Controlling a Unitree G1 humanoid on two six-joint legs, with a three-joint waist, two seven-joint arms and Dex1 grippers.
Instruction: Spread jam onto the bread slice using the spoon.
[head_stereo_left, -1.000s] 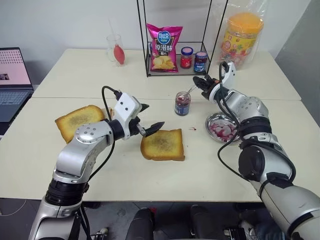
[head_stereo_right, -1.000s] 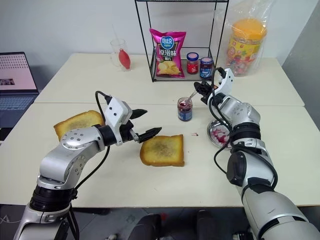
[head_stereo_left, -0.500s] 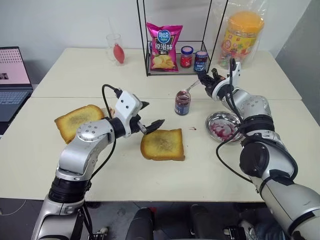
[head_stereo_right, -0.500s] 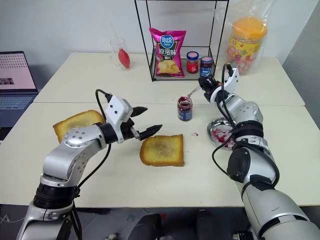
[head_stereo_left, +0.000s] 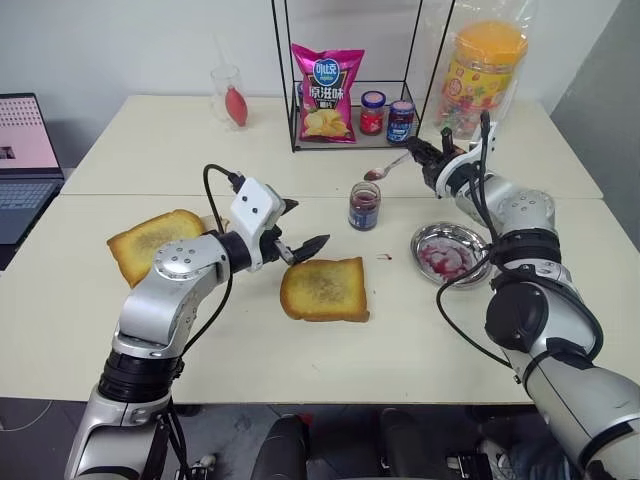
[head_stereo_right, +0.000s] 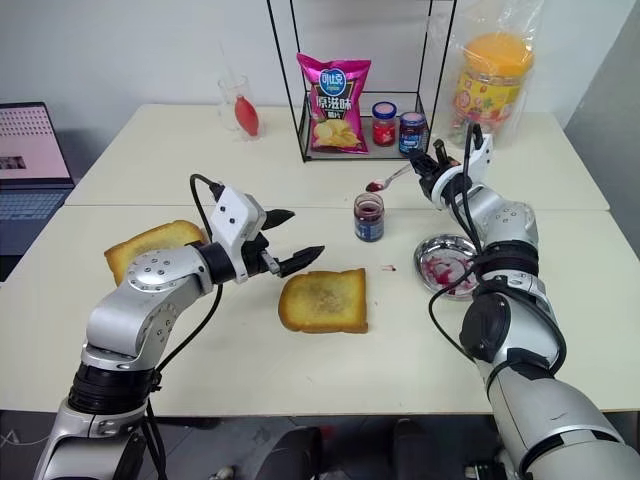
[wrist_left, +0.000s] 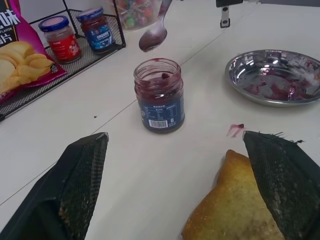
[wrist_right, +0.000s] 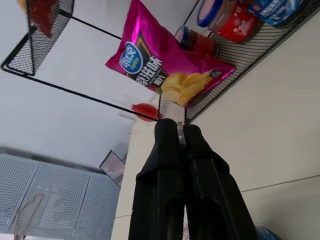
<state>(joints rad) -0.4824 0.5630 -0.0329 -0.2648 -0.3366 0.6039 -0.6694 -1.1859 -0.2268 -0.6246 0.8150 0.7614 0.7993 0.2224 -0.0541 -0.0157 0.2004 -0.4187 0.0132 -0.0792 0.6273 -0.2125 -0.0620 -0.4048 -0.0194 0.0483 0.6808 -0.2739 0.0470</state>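
R hand (head_stereo_left: 428, 158) is gripping the spoon (head_stereo_left: 388, 167), jam (wrist_left: 148, 47) in its bowl, above open jar (head_stereo_left: 365, 206). L hand (head_stereo_left: 303, 228) is gaping wide near bread slice (head_stereo_left: 324, 289).

Laptop (head_stereo_left: 25, 160) cut by the frame's edge — spoon (wrist_right: 180, 134) handle mostly hidden between the right pincer's (wrist_right: 179, 131) fingers.

2 toast slices (head_stereo_left: 324, 289) (head_stereo_left: 152, 241), 4 jam jars (head_stereo_left: 365, 206) (head_stereo_left: 373, 113) (head_stereo_left: 401, 121), 1 spoon (head_stereo_left: 388, 167), 1 steel dish (head_stereo_left: 449, 252), 1 chip bag (head_stereo_left: 327, 92)
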